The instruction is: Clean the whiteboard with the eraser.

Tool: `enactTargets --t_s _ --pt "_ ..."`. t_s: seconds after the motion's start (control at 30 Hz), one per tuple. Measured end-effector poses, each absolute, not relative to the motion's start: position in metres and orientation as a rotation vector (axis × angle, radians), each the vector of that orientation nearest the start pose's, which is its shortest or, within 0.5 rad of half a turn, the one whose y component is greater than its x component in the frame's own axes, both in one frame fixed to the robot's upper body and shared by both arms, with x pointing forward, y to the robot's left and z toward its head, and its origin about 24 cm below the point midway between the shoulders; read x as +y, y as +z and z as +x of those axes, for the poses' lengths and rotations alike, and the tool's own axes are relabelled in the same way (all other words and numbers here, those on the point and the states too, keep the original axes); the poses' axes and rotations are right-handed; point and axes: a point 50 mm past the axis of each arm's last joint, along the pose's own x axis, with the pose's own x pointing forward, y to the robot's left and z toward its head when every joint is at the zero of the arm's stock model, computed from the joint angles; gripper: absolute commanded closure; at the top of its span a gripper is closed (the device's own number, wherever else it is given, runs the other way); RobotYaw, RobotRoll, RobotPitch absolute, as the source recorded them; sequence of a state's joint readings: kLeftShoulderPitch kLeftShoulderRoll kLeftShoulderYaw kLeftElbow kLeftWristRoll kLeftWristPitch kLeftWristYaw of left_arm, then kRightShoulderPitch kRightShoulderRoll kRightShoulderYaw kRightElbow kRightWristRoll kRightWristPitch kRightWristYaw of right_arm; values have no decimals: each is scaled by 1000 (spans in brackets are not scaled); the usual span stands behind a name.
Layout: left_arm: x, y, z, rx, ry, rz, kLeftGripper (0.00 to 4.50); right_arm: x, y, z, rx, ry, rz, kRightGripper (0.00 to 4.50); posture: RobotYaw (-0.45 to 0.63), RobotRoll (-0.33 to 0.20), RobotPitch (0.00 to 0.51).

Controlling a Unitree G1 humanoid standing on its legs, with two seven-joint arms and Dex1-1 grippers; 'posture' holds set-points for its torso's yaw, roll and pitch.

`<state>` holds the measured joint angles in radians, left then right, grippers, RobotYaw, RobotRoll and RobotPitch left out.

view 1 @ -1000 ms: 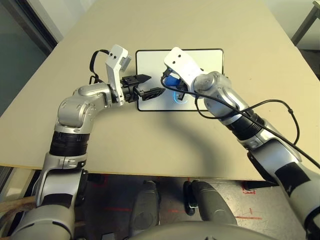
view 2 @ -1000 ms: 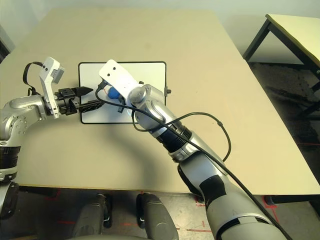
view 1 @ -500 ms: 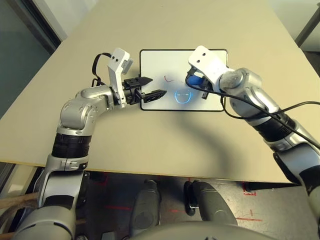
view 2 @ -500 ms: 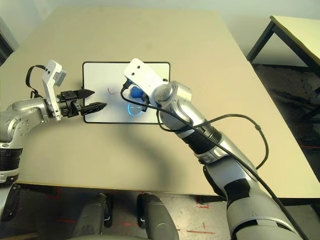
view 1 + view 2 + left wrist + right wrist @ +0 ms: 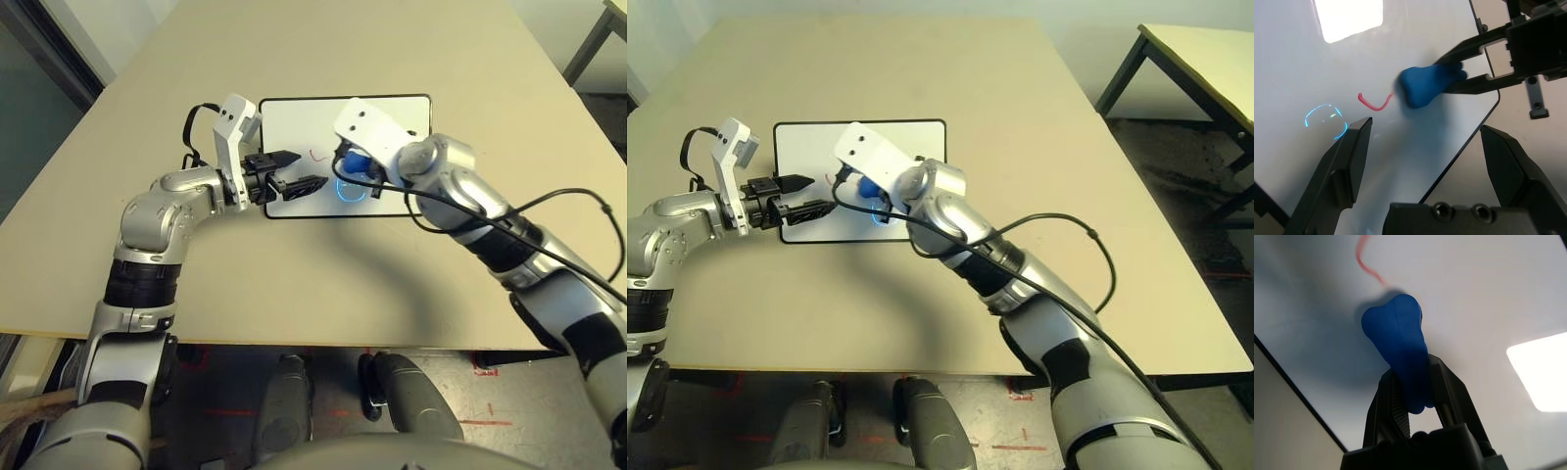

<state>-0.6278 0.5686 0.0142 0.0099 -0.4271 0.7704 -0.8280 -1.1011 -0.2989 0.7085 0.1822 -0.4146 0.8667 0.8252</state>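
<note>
The whiteboard (image 5: pixel 294 122) lies flat on the tan table, white with a thin black frame. My right gripper (image 5: pixel 350 168) is shut on the blue eraser (image 5: pixel 355 163), whose end rests on the board near its middle. In the right wrist view the eraser (image 5: pixel 1398 342) sticks out past the black fingers (image 5: pixel 1386 401), just short of a red squiggle (image 5: pixel 1364 257). A blue ring of light is reflected in the board near the squiggle (image 5: pixel 1374 103). My left gripper (image 5: pixel 310 167) stands open over the board's left part, a short way from the eraser (image 5: pixel 1425 85).
A black cable (image 5: pixel 549 211) loops off my right forearm above the table. Bare tan tabletop (image 5: pixel 323 284) surrounds the board. A second table (image 5: pixel 1205 59) stands off to the right across a gap of floor.
My right gripper carried the eraser rightward across the board, then back left toward the red squiggle. The left gripper stayed open at the board's left side.
</note>
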Motion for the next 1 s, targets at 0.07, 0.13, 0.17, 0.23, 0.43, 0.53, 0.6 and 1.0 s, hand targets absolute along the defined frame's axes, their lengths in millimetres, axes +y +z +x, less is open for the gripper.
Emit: enactTargets --t_s 0.07,0.13,0.17,0.23,0.43,0.53,0.6,1.0 --pt "179 180 320 215 -878 88 0 -22 200 348 285 770 -1183 3723 -35 0 146" --pt "179 180 320 215 -878 87 0 -18 202 350 274 773 -1196 3723 -36 0 146" --pt "179 180 320 216 -876 86 0 -16 203 350 271 775 -1200 3723 -36 0 146" --pt "178 179 320 216 -877 84 0 -15 203 352 266 779 -1209 3723 -48 0 144" --pt "177 179 320 218 -884 84 0 -50 202 353 293 734 -1255 3723 -83 0 145" --pt "178 179 321 221 -887 85 0 -68 200 350 327 712 -1270 3724 -97 0 143" --pt "178 178 322 227 -889 85 0 -77 199 348 351 697 -1279 3724 -105 0 141" --pt "174 180 327 222 -916 90 0 -63 203 349 357 705 -1271 3724 -85 0 130"
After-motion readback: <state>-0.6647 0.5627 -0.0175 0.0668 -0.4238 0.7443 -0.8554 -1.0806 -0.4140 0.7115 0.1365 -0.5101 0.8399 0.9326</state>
